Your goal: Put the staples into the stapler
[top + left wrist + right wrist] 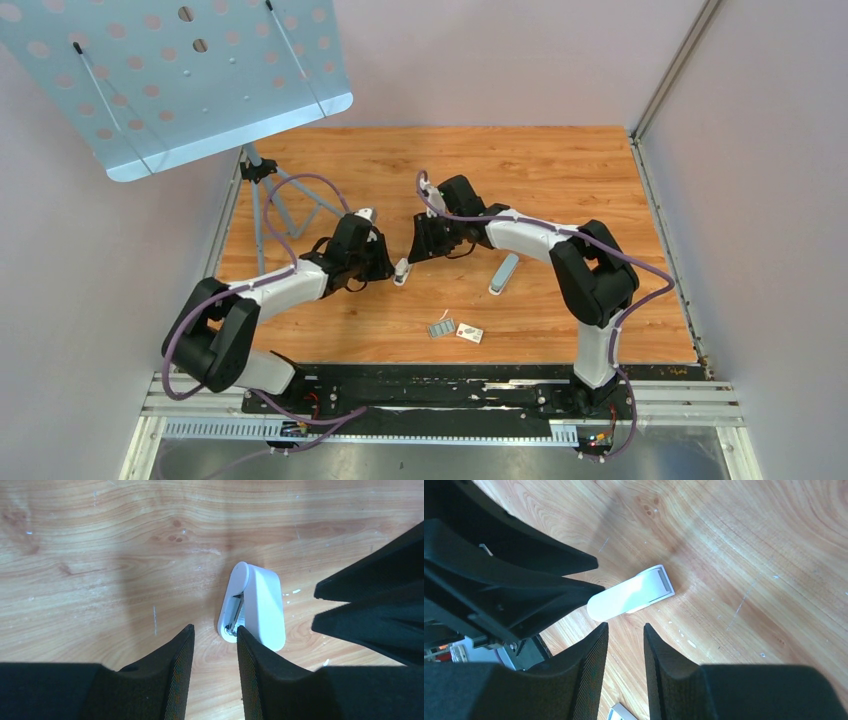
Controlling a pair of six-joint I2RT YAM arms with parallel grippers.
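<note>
Flanking the white stapler (401,271) with left gripper (214,630) and right gripper (625,626) both slightly parted and empty, we judge it best to pin its base squarely before opening it, while the staples (441,328) lie at its 5 o'clock.

Table (560,170): was orange-brown, with wavy wood grain, darker knots and small pale scuffs. Stapler (257,605): was plain glossy white, with silver metal showing in its side. Staples (441,328): were grey and finely ribbed. Small box (470,333): was white, its dark print too small to read. Oblong item (504,273): was pale grey-blue. Left gripper (215,628) and right gripper (625,626): were matt black. Left arm (285,285) and right arm (525,235): had white shells and black joints, with purple cables (300,180). Base plate (450,385): was black. Perforated panel (170,70): was light blue, dotted with round holes. Walls (760,150): were pale lilac-grey.
</note>
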